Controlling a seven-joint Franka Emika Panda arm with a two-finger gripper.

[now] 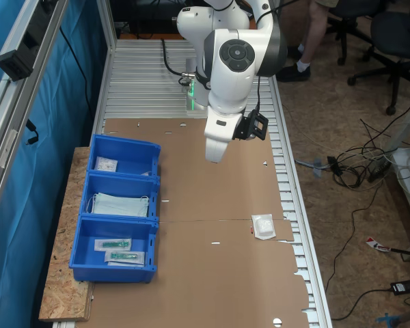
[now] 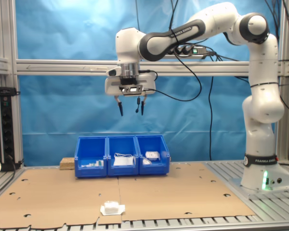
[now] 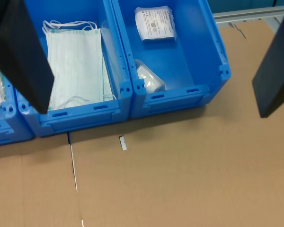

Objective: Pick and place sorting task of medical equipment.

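While the empty, spread gripper (image 2: 130, 109) hangs high, the small white clear-wrapped packet (image 2: 112, 209) lies on the cardboard counter (image 2: 173, 192) toward six o'clock in the second exterior view.

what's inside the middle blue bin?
The middle blue bin holds light-blue folded face masks, ear loops showing, clearest in the wrist view. The stack covers most of the floor, so anything underneath cannot be seen. One end effector finger blocks a corner in the wrist view.

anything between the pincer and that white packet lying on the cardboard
Nothing visible. The pincer hangs open high above the cardboard, and the white packet lies alone near the table's edge, away from the blue bins, with bare cardboard around it.
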